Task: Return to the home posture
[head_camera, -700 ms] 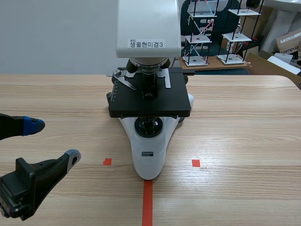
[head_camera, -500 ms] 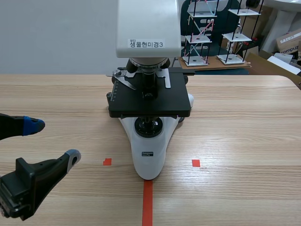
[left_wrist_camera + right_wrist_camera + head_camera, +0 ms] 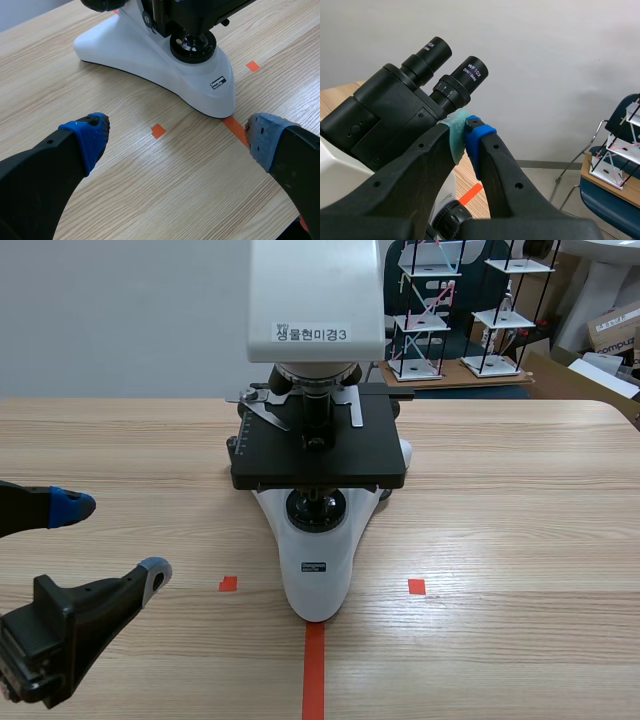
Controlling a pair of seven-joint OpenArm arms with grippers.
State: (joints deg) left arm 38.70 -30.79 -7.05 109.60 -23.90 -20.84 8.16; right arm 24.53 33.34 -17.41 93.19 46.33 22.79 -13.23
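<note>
My left gripper (image 3: 112,538) hangs low over the table (image 3: 520,540), fingers apart and empty, beside the microscope (image 3: 318,570). My right gripper (image 3: 465,134), pads together on nothing, sits high by the eyepieces (image 3: 465,80); I judge it not yet home.

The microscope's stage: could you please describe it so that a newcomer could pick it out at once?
Find the white microscope in the middle of the wooden table. Between its objective lenses and the round lamp port in its base sits the stage. It is the only wide, flat black plate, with silver clips on top.
</note>
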